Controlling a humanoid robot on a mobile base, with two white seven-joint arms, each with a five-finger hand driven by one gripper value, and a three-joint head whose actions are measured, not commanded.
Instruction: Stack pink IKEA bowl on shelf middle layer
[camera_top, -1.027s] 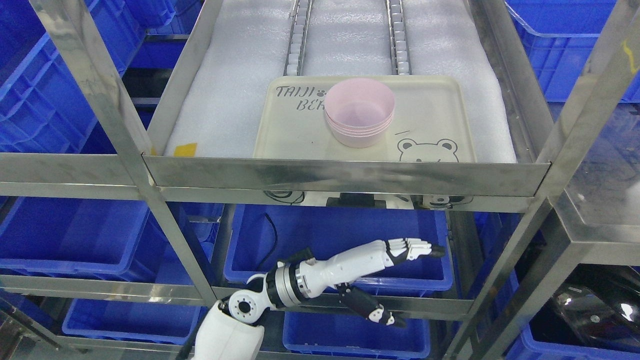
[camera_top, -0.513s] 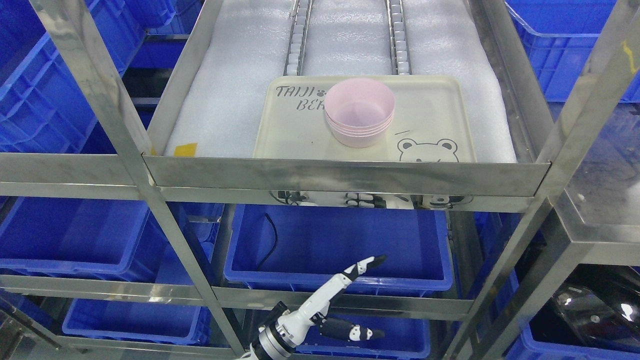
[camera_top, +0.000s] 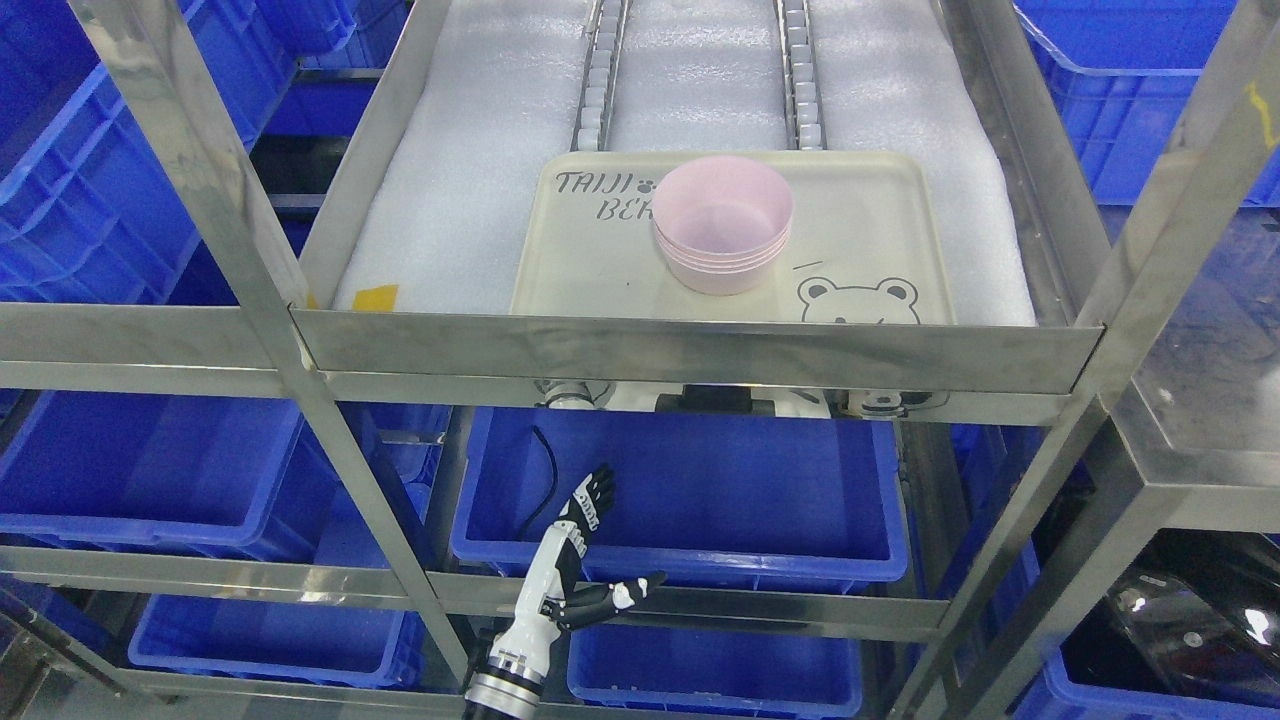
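A stack of several pink bowls (camera_top: 722, 225) stands upright on a cream tray (camera_top: 870, 215) with a bear drawing. The tray lies on white foam on the steel shelf's layer (camera_top: 690, 350). My left hand (camera_top: 585, 545) is far below, at the bottom edge left of the middle, in front of a lower blue bin. Its fingers (camera_top: 596, 492) point straight up, the thumb sticks out to the right, and it is open with nothing in it. The right hand is out of view.
Steel uprights (camera_top: 240, 240) and crossbars frame the shelf. Blue bins (camera_top: 690, 490) fill the lower layers and both sides. A black cable (camera_top: 545, 470) hangs into the bin behind my hand. A yellow tag (camera_top: 377, 296) lies on the foam left of the tray.
My left hand has dropped and drawn back to the left, turning from reaching rightward to pointing upward. The bowl stack has not moved. The view shifted slightly.
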